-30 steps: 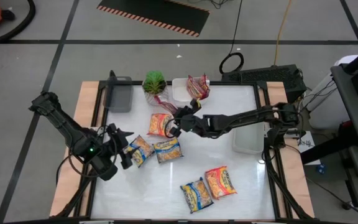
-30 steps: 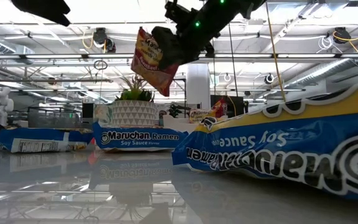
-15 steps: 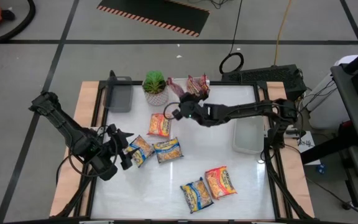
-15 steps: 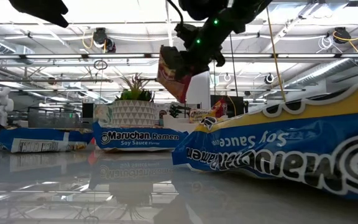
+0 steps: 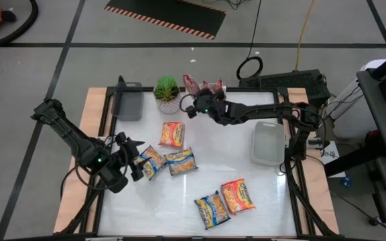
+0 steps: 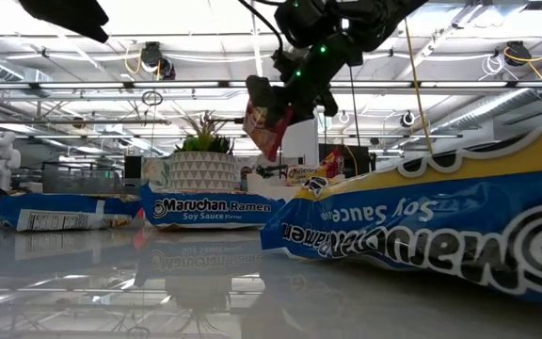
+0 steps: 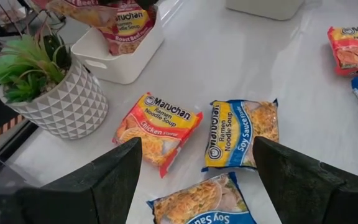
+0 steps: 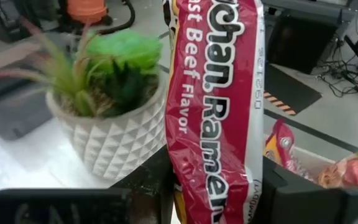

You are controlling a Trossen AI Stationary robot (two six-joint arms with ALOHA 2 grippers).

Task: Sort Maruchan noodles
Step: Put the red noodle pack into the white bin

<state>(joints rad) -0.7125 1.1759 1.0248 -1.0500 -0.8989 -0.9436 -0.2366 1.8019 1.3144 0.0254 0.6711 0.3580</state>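
White tabletop under us, we carry a red roast beef noodle packet (image 8: 219, 93) pinched in our right gripper (image 5: 194, 102), hanging long axis down above the far edge, just beside the potted plant (image 5: 167, 89) and over the white tray (image 7: 126, 53) where another red packet (image 5: 214, 88) already sits. Our left gripper (image 5: 131, 161) waits with jaws wide near the blue soy sauce packets (image 5: 179, 161), so the drop falls to the right arm, we judge.

The right gripper (image 5: 194, 102), clamped on a red Roast Beef Maruchan packet (image 5: 191, 85), has carried it from above the orange Chicken packet (image 5: 172, 134) back toward the white tray (image 5: 194, 96) beside the potted plant (image 5: 167, 89)
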